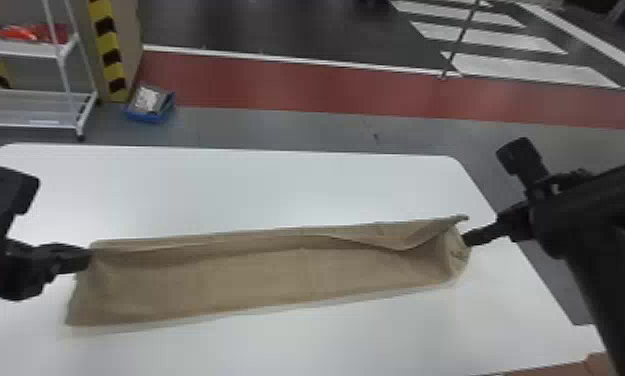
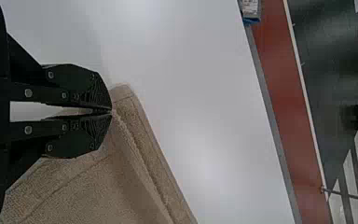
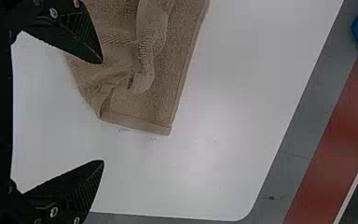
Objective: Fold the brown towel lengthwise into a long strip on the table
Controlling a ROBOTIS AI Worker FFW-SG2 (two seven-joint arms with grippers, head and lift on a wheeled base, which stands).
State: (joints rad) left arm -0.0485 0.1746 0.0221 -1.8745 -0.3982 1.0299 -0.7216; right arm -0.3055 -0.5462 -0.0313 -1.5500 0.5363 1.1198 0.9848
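Left claw: at left side of head view, two fingers brought together at the tips | Right claw: at right side, two fingers standing wide apart | Right arm: enters at lower right

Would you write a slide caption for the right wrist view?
Open right gripper near the rumpled end of the towel.

Brown towel, folded lengthwise, rumpled

The towel is brown, the table white, the band red.
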